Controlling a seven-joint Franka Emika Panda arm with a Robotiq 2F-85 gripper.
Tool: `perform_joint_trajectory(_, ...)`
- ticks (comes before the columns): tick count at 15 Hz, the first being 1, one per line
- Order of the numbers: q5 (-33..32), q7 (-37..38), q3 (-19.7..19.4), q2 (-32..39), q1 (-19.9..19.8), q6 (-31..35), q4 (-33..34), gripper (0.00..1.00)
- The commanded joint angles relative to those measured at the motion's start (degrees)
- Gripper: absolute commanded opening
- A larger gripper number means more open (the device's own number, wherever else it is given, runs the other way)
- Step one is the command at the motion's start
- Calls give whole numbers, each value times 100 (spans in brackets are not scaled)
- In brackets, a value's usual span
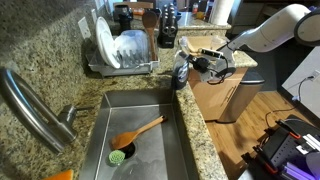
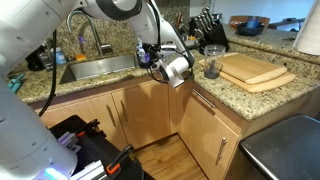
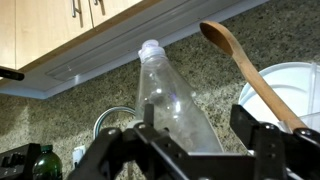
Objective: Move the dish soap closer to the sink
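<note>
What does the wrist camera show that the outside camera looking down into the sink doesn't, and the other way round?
Only the wrist view: the soap bottle up close with its pale cap, the cabinet doors overhead and a dark green bottle by the wall. Only the exterior view: the sink with a wooden spoon and green brush lying in it, plus the robot arm. Both: the soap bottle between the fingers of the tool, and the white plates in the rack.
</note>
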Motion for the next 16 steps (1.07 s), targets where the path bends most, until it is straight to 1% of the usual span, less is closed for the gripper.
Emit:
perform_joint_trajectory(1, 46, 217, -32, -121, -88, 300, -197, 100)
perform_joint_trajectory(3, 45, 496, -89, -262, -93, 608, -334, 100)
perform_joint_trajectory(4, 28, 563, -189, -445, -53, 920, -470, 100)
perform_joint_trajectory(7, -141, 525, -437, -900, -1, 1586, -783, 100)
perform_joint_trajectory(12, -314, 534, -771, -1764, 48, 2692, -1607, 100)
perform_joint_trajectory(13, -246, 486, -582, -1212, -84, 2269, -983, 100)
perform_joint_trajectory(14, -273, 488, -631, -1372, -82, 2430, -1153, 100)
perform_joint_trajectory(16, -279, 489, -672, -1544, -75, 2509, -1355, 100)
